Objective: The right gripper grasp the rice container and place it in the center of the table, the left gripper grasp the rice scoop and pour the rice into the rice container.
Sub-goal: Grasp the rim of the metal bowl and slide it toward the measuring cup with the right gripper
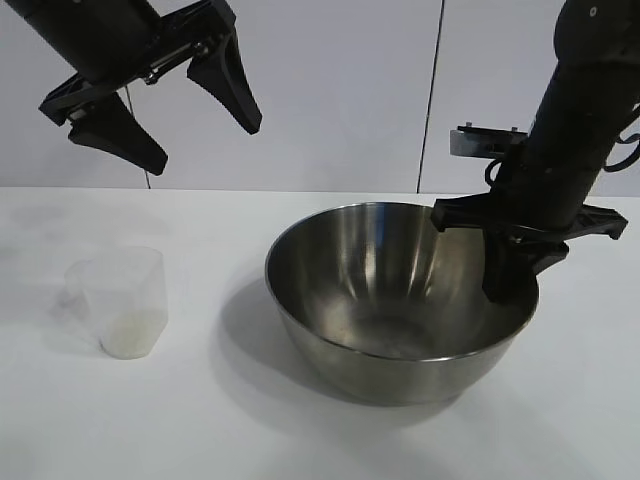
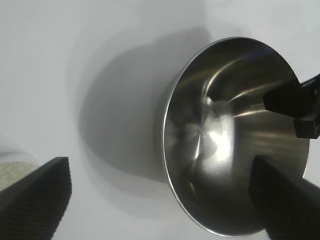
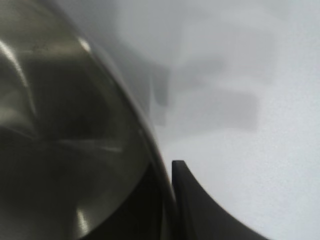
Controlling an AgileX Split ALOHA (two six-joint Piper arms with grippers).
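Straddling right-side rim of rice container [image 1: 400, 300], right claw [image 1: 512, 270] sits clenched on it: one finger inside wall, one outside, as we read right wrist view. Container stands right of middle on worktop [image 1: 200, 420], so we judge coming drag runs leftward. Left claw [image 1: 150, 95] hangs released, up above rice scoop [image 1: 125, 300], rice [image 1: 130, 335] in it.

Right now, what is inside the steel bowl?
No rice: the bowl shows bare shiny metal. One finger of the right gripper reaches inside its right rim, shut on the wall. That finger covers a patch of the inner wall. The rice sits in the scoop.
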